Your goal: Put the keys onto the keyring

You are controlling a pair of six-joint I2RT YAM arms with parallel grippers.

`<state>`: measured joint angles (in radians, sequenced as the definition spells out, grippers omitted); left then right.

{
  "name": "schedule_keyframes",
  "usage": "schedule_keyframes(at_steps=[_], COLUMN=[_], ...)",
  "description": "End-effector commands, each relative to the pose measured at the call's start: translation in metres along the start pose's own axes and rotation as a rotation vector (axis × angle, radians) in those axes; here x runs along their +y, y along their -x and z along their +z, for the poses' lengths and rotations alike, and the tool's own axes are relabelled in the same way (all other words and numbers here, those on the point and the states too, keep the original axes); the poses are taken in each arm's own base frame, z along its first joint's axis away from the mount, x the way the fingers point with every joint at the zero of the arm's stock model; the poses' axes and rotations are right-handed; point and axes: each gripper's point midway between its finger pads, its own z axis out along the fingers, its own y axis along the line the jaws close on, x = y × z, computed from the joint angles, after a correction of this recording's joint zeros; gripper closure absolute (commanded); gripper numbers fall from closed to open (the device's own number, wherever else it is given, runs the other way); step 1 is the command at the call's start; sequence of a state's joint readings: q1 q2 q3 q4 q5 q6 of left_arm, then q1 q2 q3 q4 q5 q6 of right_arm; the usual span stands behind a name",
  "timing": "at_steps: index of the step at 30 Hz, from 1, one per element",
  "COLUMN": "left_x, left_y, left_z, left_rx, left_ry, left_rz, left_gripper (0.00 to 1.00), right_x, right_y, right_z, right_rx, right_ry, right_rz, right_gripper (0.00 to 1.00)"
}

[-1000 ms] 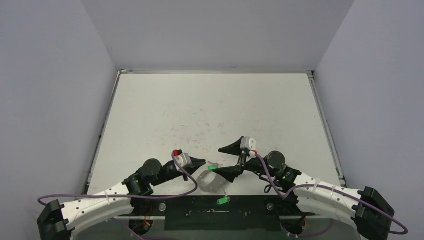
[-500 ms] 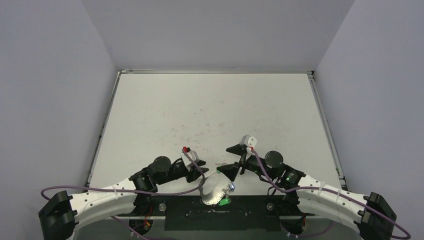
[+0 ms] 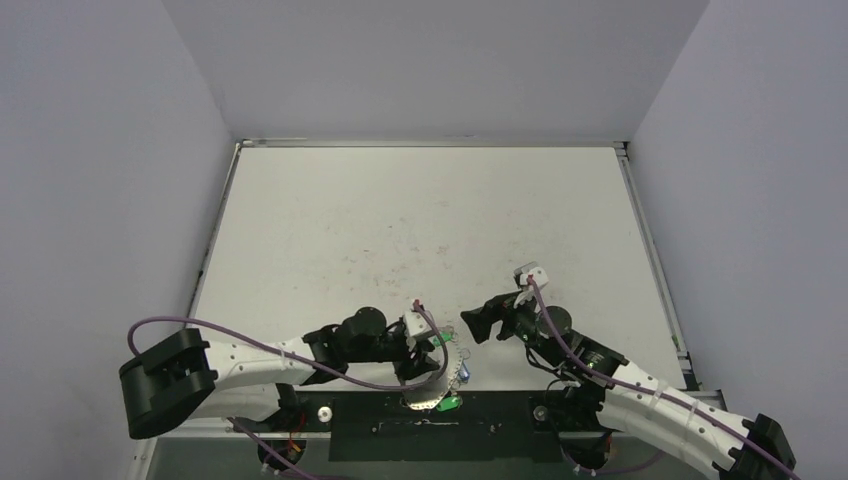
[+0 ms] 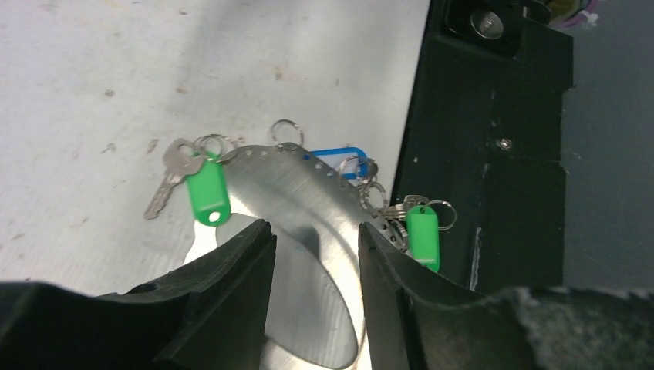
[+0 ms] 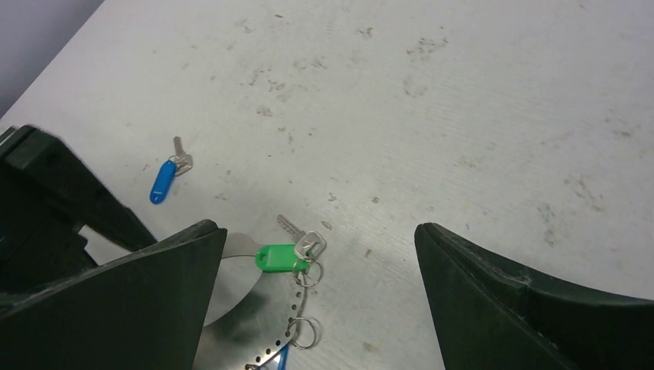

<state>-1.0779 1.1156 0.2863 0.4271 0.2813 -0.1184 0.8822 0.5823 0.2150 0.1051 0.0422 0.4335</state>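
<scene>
Hovering over the keyring at the table's near edge, both grippers hold nothing.

Our left gripper stands partly parted above the keyring; we cannot tell whether its fingers touch the metal. Our right gripper gapes wide just beside. The keyring lies flat on the table, against the black base plate. On its rim, one green key lies lengthwise toward the fingers, its blade slanting down-left. A second green key rests on the plate, and a blue key lies crosswise. A second blue key lies loose, well apart.
</scene>
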Motion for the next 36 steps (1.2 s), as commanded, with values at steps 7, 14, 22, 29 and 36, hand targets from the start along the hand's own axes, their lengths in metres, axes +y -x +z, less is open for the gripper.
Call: schedule_keyframes(at_steps=[7, 14, 22, 29, 36], left_x=[-0.038, -0.044, -0.052, -0.057, -0.059], left_y=[0.023, 0.009, -0.014, -0.030, -0.039], left_z=[0.037, 0.034, 0.034, 0.035, 0.039], left_rx=[0.010, 0.099, 0.306, 0.418, 0.475], left_ry=[0.023, 0.177, 0.271, 0.293, 0.306], left_rz=[-0.032, -0.048, -0.014, 0.022, 0.051], left_gripper=[0.57, 0.56, 0.59, 0.69, 0.76], right_x=[-0.056, -0.068, -0.073, -0.075, -0.076], right_y=[-0.026, -0.043, -0.052, -0.054, -0.055], right_z=[-0.004, 0.001, 0.000, 0.000, 0.000], right_rx=[0.118, 0.191, 0.224, 0.231, 0.235], right_ry=[-0.290, -0.343, -0.367, -0.373, -0.376], right_rz=[0.198, 0.240, 0.252, 0.255, 0.261], right_gripper=[0.00, 0.00, 0.00, 0.00, 0.00])
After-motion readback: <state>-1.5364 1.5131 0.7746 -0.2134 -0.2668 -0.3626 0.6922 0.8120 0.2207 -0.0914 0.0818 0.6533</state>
